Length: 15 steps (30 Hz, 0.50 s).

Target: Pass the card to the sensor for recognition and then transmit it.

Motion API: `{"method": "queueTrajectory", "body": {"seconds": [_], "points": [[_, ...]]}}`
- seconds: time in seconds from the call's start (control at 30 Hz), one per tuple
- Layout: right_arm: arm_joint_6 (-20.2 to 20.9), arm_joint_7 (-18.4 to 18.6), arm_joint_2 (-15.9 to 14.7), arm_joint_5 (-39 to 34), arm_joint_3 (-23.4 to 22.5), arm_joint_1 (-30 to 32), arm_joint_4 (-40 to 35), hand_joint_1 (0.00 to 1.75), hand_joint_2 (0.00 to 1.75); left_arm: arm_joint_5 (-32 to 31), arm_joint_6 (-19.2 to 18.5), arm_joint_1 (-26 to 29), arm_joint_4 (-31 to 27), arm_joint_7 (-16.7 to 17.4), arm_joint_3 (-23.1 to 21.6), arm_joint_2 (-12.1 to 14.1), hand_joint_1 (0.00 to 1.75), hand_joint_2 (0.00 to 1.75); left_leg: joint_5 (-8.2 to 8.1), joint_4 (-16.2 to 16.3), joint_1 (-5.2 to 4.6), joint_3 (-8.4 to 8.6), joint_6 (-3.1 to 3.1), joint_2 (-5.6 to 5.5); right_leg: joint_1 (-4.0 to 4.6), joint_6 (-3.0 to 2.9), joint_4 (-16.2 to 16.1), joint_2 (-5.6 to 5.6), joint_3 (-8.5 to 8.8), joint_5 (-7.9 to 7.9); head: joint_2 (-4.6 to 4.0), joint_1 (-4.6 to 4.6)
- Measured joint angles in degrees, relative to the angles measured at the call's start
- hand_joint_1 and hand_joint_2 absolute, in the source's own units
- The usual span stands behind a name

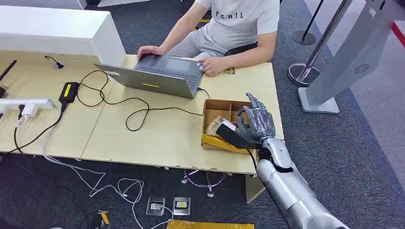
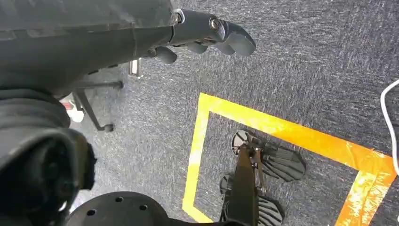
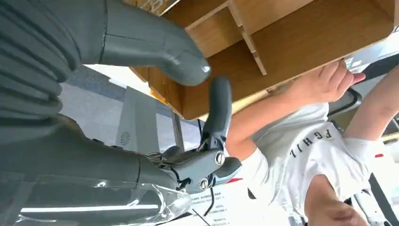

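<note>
Your right hand hovers over the near right part of the cardboard box, which sits at the right end of the table. Thumb and fingers stand apart, and you have hold of nothing. In the right wrist view the box's wooden-brown dividers lie just beyond the fingertips.

You cannot pick out the card itself. It most likely lies in the box, among the pale crumpled packets in the near left compartment, just left of the hand and below it. Its long axis cannot be read from here.

Your left hand hangs over the carpet with fingers loosely bent and nothing in them. It is well apart from the box, so the right hand is the nearer 1 by far.

The grey slanted stand on the floor, right of the table and farther off, is probably the sensor. After the pick you would swing right and away.

A person sits at a laptop on the far side. The shirt reads roughly "FCHIL". No other writing is legible.
</note>
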Motion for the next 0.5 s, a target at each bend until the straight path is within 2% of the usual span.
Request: {"method": "queueTrajectory", "body": {"seconds": [0.5], "points": [[-0.9, -0.4, 0.2, -1.2, -0.7, -1.5, 0.0, 0.00, 1.75, 1.0, 0.6, 0.2, 0.0, -0.4, 0.0, 0.0, 0.00, 0.00, 0.00, 0.0, 0.00, -0.01, 0.00, 0.00, 0.00, 0.00, 0.0, 0.00, -0.02, 0.00, 0.00, 0.00]]}}
